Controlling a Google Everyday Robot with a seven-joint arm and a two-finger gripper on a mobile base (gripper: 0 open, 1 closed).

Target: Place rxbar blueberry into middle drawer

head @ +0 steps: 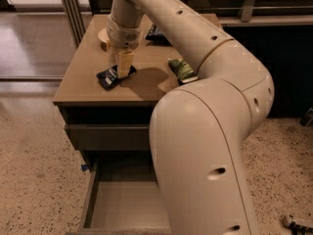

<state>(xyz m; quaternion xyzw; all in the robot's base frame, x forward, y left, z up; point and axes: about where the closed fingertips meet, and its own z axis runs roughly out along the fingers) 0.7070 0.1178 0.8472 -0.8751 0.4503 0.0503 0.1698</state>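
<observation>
Rxbar blueberry (109,78), a small dark wrapper with a pale patch, is seen at the gripper's tip against the wooden top of the cabinet (83,84), near the front edge and towards the left side. It sits at an angle to that edge.

The gripper (124,71) points down at a slight tilt from the wrist and meets the bar at its right end, touching it. Whether the gripper is clamped on the bar or released cannot be told from this view, since its pale yellow tip hides the point of contact. A shadow falls on the wood just to the right of it.

The arm (210,146), thick and cream-coloured, fills the right half of the view and bends back over the cabinet top. A green snack bag (181,68) lies beside the arm, well apart from the bar. A dark bag (155,33) shows farther back, partly hidden by the arm, and a pale round dish (103,35) stands behind the wrist.

Below the top, a flat grey drawer front (107,137) is closed. Under it the middle drawer (124,207) is pulled out, its plain floor and low left wall in view, its right part covered by the arm. A speckled floor (29,155) surrounds the cabinet.
</observation>
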